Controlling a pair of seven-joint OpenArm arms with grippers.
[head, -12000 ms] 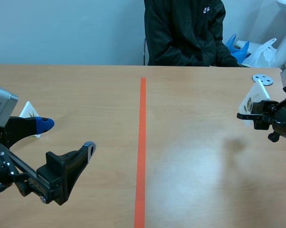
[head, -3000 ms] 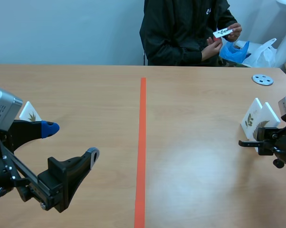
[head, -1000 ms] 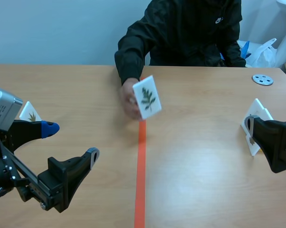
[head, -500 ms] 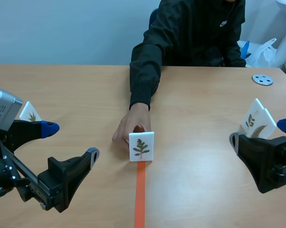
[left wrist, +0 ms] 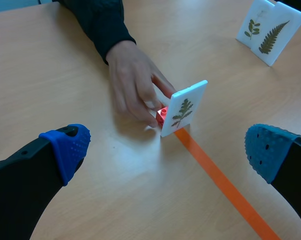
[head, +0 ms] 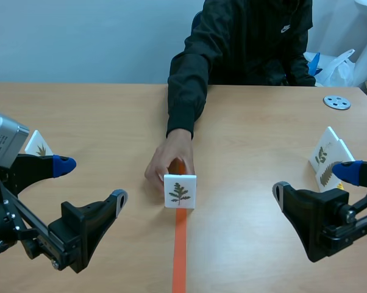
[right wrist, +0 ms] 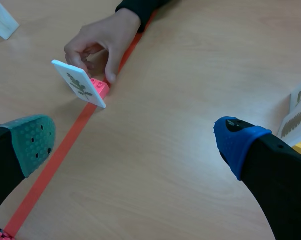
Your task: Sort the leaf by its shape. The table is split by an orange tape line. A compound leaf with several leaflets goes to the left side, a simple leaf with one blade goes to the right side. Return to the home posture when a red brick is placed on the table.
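Observation:
A white card (head: 180, 191) showing a green leaf with several small leaflets stands upright on the orange tape line (head: 180, 250). It sits on a small red brick base (left wrist: 162, 114). A person's hand (head: 167, 162) still holds it from behind. My left gripper (head: 89, 182) hangs open at the near left, well short of the card. My right gripper (head: 314, 182) hangs open at the near right, also apart from it. In the left wrist view the card (left wrist: 184, 107) lies ahead of the open left gripper (left wrist: 165, 150). In the right wrist view the card (right wrist: 79, 84) is ahead of the open right gripper (right wrist: 135, 142).
A leaf card (head: 38, 145) stands on the left side behind my left arm. Two leaf cards (head: 327, 155) stand on the right side beside my right gripper. A grey disc (head: 336, 102) lies far right. The person's sleeve (head: 186, 91) reaches over the table's middle.
The person's hand lowered the leaf card onto the tape line and settled it there. My right gripper came further into view toward the middle. The left arm has not moved.

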